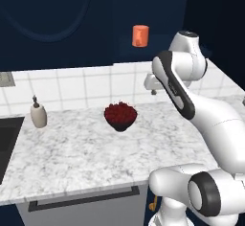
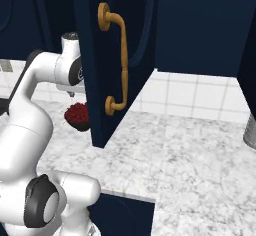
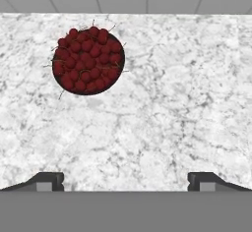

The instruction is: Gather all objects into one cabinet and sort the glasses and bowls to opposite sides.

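The tool (image 3: 126, 182) hangs above the marble table (image 1: 72, 153) with its jaws spread wide and nothing between them; in the hand view the two dark fingertips (image 3: 47, 181) stand far apart at the bottom over bare marble. The bowl (image 1: 120, 116) heaped with red pieces sits upright on the table, near the tiled back wall (image 1: 86, 86). In the hand view the bowl (image 3: 88, 61) lies ahead of the tool and off toward the left fingertip, well apart from both tips. In the left base view the tool (image 1: 154, 84) sits just right of the bowl and higher up. An orange-red cup (image 1: 140, 35) stands up in the dark cabinet (image 1: 158, 19) above the table, over and slightly right of the bowl. A soap bottle (image 1: 38, 113) stands at the table's left, beside the sink (image 1: 7, 143). In the right base view an open cabinet door (image 2: 117, 55) with a gold handle (image 2: 117, 62) hides part of the bowl (image 2: 76, 115).
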Controlling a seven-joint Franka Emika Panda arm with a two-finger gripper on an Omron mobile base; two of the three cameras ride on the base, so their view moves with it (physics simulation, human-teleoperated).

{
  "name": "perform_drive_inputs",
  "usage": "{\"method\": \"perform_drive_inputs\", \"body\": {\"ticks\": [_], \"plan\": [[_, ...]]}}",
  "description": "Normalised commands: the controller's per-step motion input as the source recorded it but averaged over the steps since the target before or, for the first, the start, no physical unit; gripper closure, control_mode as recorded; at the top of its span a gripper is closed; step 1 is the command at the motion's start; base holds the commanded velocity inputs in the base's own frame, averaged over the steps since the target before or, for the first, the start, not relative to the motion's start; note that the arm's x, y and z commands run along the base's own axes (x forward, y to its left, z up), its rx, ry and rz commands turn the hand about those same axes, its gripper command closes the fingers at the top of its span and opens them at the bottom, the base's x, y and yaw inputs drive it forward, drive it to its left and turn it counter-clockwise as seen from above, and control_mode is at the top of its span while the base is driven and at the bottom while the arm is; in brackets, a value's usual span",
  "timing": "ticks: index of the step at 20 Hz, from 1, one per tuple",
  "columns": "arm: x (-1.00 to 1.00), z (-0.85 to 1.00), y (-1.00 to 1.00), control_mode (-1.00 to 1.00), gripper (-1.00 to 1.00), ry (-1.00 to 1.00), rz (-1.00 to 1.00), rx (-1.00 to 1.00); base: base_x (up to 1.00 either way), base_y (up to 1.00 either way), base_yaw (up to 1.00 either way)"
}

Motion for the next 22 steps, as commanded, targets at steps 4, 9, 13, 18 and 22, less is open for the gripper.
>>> {"method": "perform_drive_inputs", "body": {"ticks": [4, 9, 13, 18, 22], "plan": [[0.0, 0.0, 0.0, 1.0, -1.0, 0.0, 0.0, 0.0, 0.49, 0.09, 0.0], [0.0, 0.0, 0.0, 1.0, -1.0, 0.0, 0.0, 0.0, 0.3, 0.09, 0.0], [0.11, 0.13, 0.09, -1.0, -1.0, 0.0, 0.0, -0.03, 0.05, 0.02, 0.0], [0.01, 0.24, 0.16, -1.0, -1.0, -0.04, 0.0, -0.06, 0.0, 0.0, 0.0], [0.0, 0.34, 0.06, -1.0, -1.0, -0.07, 0.0, -0.05, 0.0, 0.0, 0.0]]}}
